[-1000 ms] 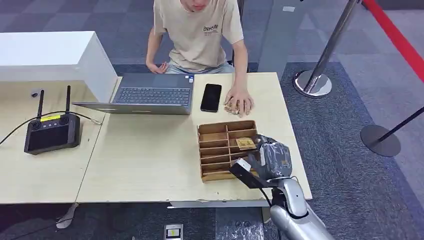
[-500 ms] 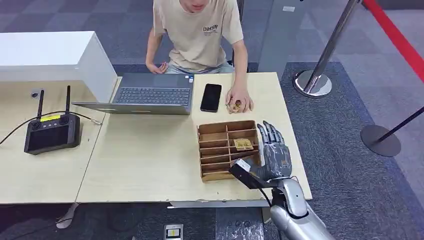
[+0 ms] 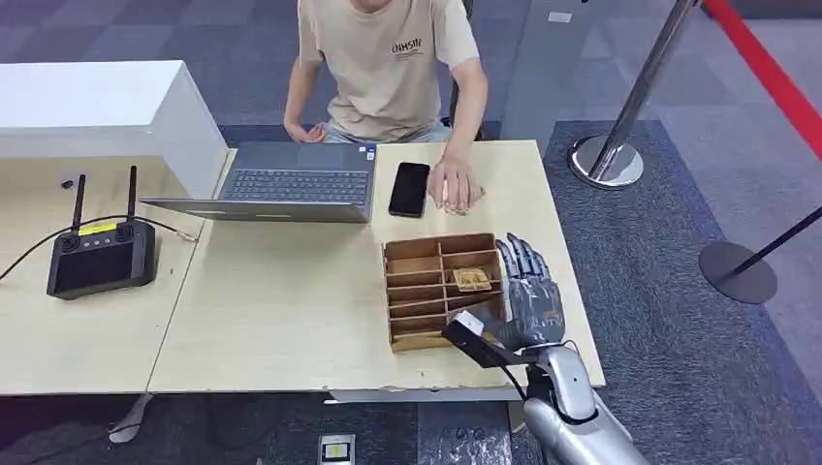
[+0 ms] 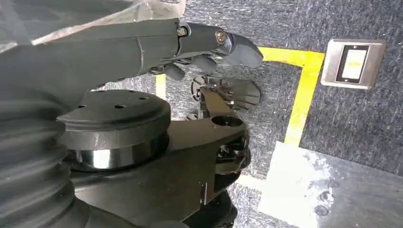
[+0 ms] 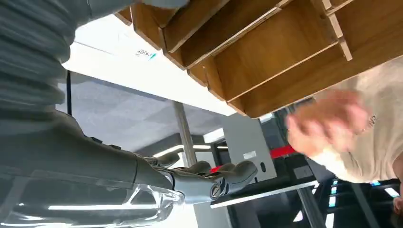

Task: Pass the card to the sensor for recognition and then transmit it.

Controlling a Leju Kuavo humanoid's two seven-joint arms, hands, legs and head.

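Observation:
A small tan card lies in a right-hand compartment of the wooden divided tray on the table. My right hand hovers just to the right of the tray with its fingers spread and straight, holding nothing. In the right wrist view the same hand shows empty beside the tray's wall. A black phone lies beyond the tray. A person's hand rests flat next to the phone and shows blurred in the right wrist view. My left hand hangs over the floor, empty, fingers loosely extended.
An open laptop sits in front of the seated person. A black controller with two antennas lies at the table's left, near a white box. Stanchion bases stand on the carpet to the right.
My right hand, curled over the tray's right edge by the card a second ago, has opened and now stands spread beside the tray. The person's hand has slid slightly back towards the phone.

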